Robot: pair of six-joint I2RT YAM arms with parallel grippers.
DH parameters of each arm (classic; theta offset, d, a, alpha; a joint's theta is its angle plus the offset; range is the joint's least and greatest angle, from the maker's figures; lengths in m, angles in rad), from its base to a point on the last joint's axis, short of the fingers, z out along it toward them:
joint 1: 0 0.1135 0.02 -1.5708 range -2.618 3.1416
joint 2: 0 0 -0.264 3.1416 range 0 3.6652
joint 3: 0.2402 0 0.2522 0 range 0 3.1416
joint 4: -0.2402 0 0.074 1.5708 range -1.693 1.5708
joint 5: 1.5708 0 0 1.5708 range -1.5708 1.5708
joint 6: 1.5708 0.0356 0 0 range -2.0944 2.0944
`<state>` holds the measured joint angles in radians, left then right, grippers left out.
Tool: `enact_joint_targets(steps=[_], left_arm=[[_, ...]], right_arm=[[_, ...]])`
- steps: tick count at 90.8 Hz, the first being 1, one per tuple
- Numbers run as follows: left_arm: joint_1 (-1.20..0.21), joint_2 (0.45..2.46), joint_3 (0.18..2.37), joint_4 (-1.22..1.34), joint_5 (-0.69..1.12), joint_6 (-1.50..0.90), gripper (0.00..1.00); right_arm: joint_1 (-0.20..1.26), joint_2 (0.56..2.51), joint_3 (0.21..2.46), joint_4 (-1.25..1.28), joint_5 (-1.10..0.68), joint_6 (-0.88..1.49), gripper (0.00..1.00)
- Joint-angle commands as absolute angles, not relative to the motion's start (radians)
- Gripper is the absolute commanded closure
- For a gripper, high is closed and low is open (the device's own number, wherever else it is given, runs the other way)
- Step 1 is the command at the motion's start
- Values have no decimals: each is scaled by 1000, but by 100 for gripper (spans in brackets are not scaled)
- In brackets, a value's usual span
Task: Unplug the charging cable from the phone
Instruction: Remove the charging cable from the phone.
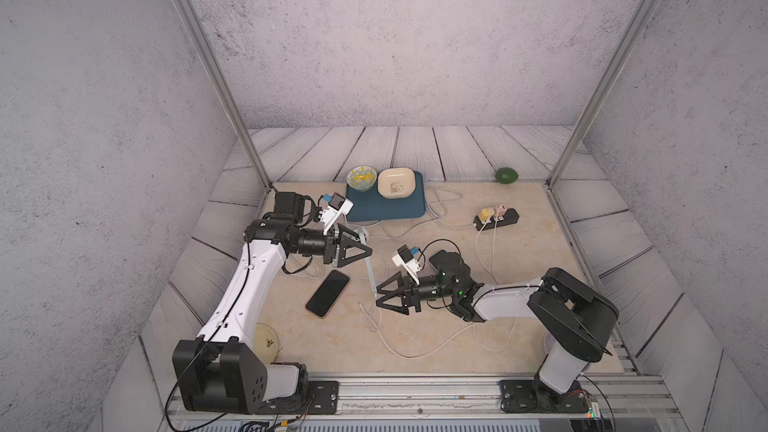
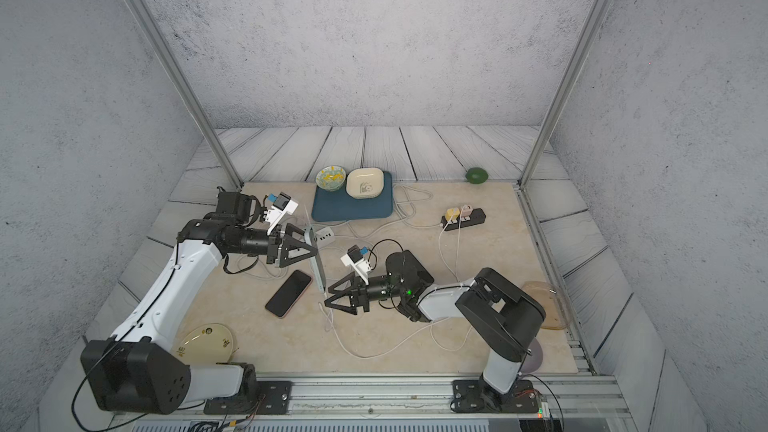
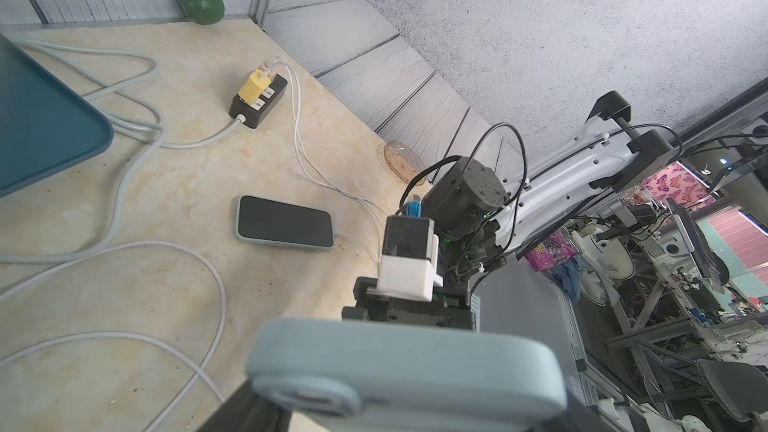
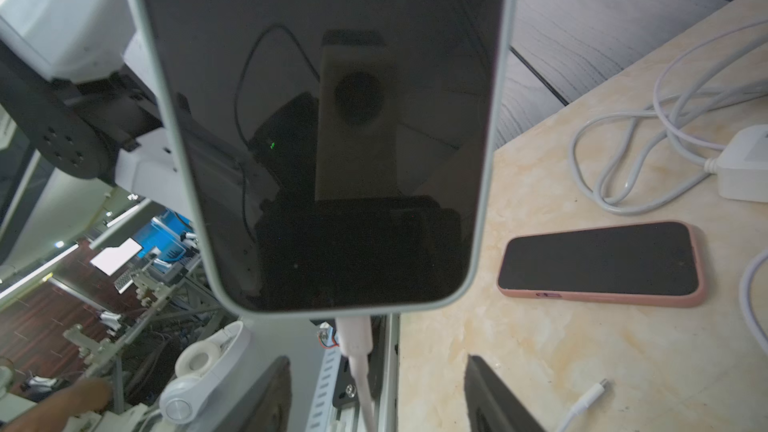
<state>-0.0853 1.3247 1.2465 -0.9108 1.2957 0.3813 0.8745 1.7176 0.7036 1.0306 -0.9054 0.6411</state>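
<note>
Open tabletop (image 1: 332, 349) along the front edge's middle; pink-cased phone (image 1: 328, 293) blocks mid-surface, charging cable (image 1: 409, 357) loops beside it, power strip (image 1: 496, 219) sits near the right edge

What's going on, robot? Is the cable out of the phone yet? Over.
Left pincer shut on grey-blue cased phone, held up. Right pincer open around white charging plug. Plug not out yet. Pink-cased phone nearby, not blocking.
</note>
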Motion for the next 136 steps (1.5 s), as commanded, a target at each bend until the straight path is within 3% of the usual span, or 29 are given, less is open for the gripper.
enact_joint_targets(steps=[1, 14, 40, 65, 96, 136], left_arm=[[-73, 1320, 1267, -919, 1343, 387, 70], [-70, 1319, 1267, -920, 1342, 385, 70], [-69, 1319, 1266, -919, 1347, 385, 70], [-65, 1318, 1267, -919, 1349, 385, 70], [-59, 1316, 1274, -921, 1351, 385, 70], [-54, 1313, 1274, -947, 1370, 414, 70]], right_arm=[[889, 1703, 715, 969, -906, 579, 40], [897, 1706, 714, 952, -904, 565, 50], [904, 1707, 707, 947, -897, 553, 80], [908, 1698, 706, 910, -896, 525, 96], [928, 1693, 685, 852, -883, 484, 99], [879, 1691, 660, 719, -711, 534, 93]])
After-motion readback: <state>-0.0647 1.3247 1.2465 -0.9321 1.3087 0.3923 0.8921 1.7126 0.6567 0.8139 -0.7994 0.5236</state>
